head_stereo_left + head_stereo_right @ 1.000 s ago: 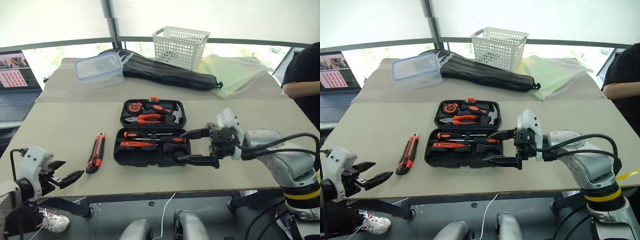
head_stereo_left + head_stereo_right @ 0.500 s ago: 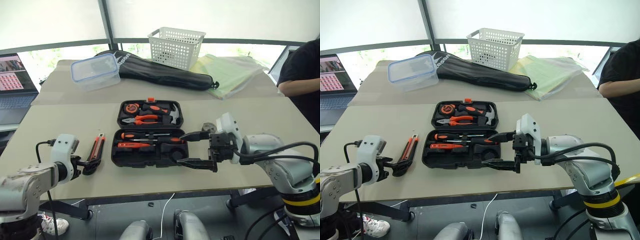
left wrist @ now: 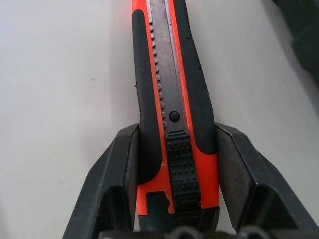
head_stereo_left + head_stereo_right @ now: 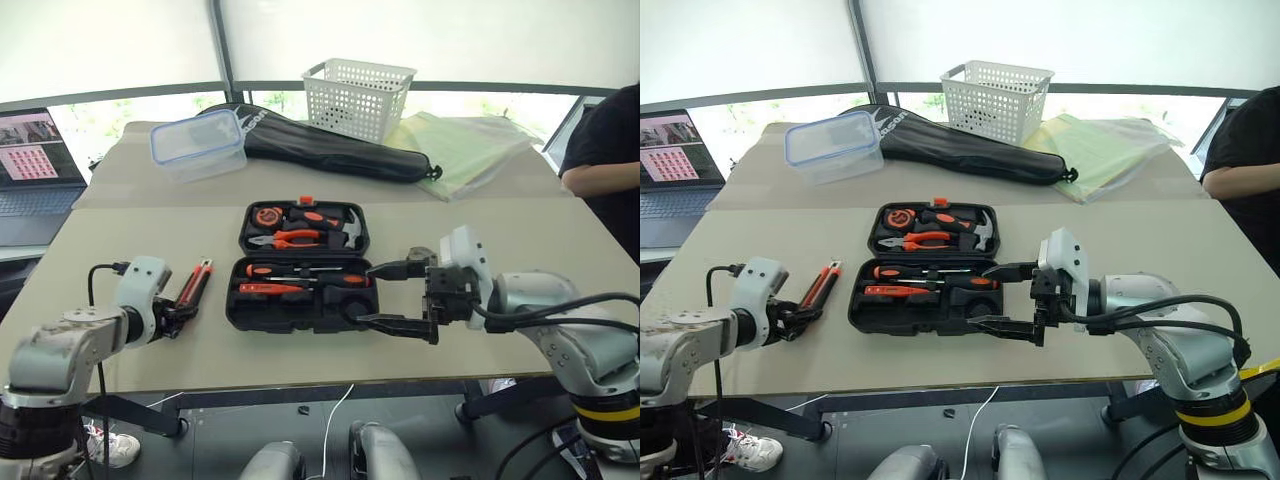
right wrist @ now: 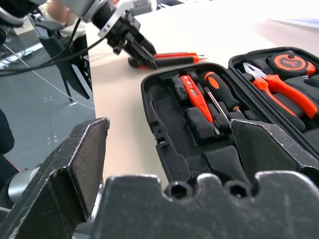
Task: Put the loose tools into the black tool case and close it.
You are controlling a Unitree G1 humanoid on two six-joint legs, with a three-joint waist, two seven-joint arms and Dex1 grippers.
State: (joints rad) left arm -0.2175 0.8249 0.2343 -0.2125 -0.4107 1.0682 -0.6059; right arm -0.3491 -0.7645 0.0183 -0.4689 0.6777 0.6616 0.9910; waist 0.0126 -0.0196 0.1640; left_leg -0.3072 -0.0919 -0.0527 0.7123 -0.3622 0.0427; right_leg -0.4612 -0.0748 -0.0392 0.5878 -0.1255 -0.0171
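Orange-black utility knife [image 3: 172, 114] is held in the left hand, left of the black tool case [image 4: 303, 270], long axis running near-to-far. Left hand [image 4: 178, 313] grips its near end, fingers flanking the handle; right hand [image 4: 398, 296] hangs wide open, empty.

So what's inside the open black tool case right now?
The black tool case holds pliers, a hammer, a tape measure and screwdrivers. The near slots by the right gripper are too dark to tell.
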